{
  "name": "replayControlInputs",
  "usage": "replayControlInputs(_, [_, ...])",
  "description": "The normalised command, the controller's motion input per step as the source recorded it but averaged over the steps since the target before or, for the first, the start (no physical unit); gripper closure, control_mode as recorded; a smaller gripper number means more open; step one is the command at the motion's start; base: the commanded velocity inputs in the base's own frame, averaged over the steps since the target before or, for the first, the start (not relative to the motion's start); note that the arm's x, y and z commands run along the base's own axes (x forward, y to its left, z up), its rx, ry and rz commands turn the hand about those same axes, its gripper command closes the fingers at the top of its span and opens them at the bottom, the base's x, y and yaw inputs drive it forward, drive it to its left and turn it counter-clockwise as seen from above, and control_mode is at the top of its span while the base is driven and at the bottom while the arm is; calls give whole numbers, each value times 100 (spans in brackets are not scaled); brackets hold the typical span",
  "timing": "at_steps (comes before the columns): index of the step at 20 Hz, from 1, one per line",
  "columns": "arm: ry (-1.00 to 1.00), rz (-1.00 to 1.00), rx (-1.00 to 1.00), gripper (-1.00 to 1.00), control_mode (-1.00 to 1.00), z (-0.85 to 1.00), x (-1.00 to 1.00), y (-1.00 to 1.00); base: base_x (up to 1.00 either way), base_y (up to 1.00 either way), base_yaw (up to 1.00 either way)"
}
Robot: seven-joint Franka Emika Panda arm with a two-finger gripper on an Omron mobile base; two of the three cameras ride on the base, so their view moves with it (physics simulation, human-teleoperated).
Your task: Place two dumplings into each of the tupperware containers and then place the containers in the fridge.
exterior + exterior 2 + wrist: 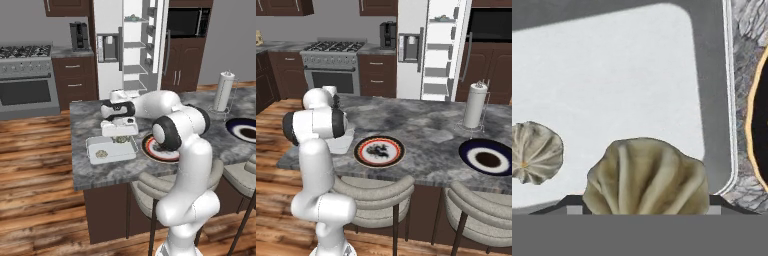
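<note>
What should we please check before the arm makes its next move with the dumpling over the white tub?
1. Grip: the gripper appears closed on the near dumpling, which sits between its fingertips: ok.
2. Position: the white container has its floor directly beneath that dumpling: ok.
3. Landing spot: the resting dumpling lies off to one side, with bare floor beside it: ok.
4. Count: this container holds one dumpling so far, so two are not yet in: not ok.
5. The fridge stands open with its shelves exposed: ok.
6. How full the second container is: cannot tell.
</note>
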Motion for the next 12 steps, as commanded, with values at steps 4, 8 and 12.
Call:
replayControlInputs(4, [9, 0, 0, 100, -100, -42, 7, 41, 0, 0, 0])
replayControlInputs(8, [0, 0, 0, 100, -100, -59, 34, 30, 0, 0, 0])
replayControlInputs(12, [2, 0, 0, 100, -100, -55, 28, 8, 0, 0, 0])
